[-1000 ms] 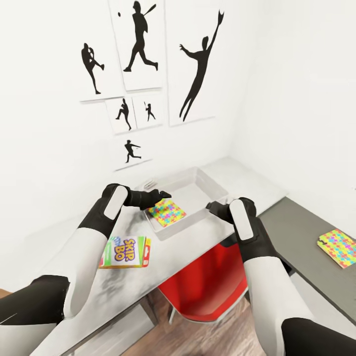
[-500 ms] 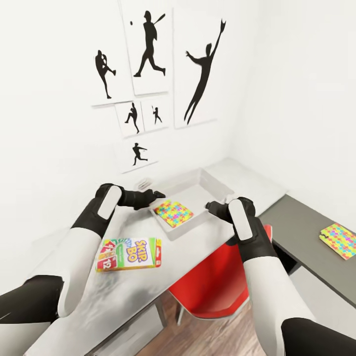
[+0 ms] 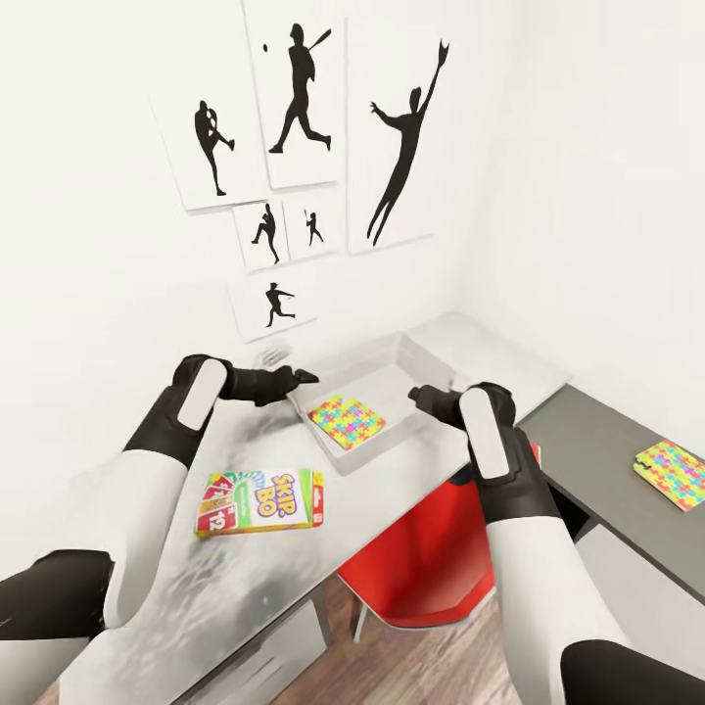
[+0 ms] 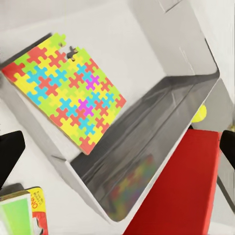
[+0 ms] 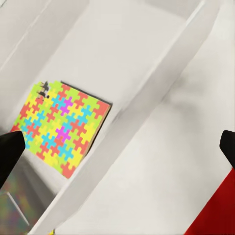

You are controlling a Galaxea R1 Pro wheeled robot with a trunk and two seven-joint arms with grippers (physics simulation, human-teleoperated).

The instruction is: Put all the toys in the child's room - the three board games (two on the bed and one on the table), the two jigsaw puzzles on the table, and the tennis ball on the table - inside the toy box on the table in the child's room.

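Observation:
The toy box (image 3: 384, 452) stands at the far end of the table (image 3: 245, 587). One jigsaw puzzle (image 3: 347, 421) lies flat inside it; both wrist views look down on the same jigsaw puzzle (image 4: 63, 103) (image 5: 61, 129). A second jigsaw puzzle (image 3: 674, 473) lies on the lower dark-grey desk at the right. The SKIP BO board game (image 3: 262, 500) rests on the table in front of the box. My left gripper (image 3: 299, 376) hovers open by the box's left corner. Near its right side my right gripper (image 3: 416, 396) is open and empty. A small yellow-green patch (image 4: 199, 113), perhaps the tennis ball, peeks past the box wall.
A red chair (image 3: 431, 558) is tucked under the table below my right arm. The dark-grey desk (image 3: 587, 450) adjoins the table at the right. White walls close in behind and to the right, with black baseball-player pictures (image 3: 294, 98) on the back wall.
The view has shifted a little. My left gripper has drawn back a little at the box's left corner, and the SKIP BO box is in full view. The right gripper holds its place.

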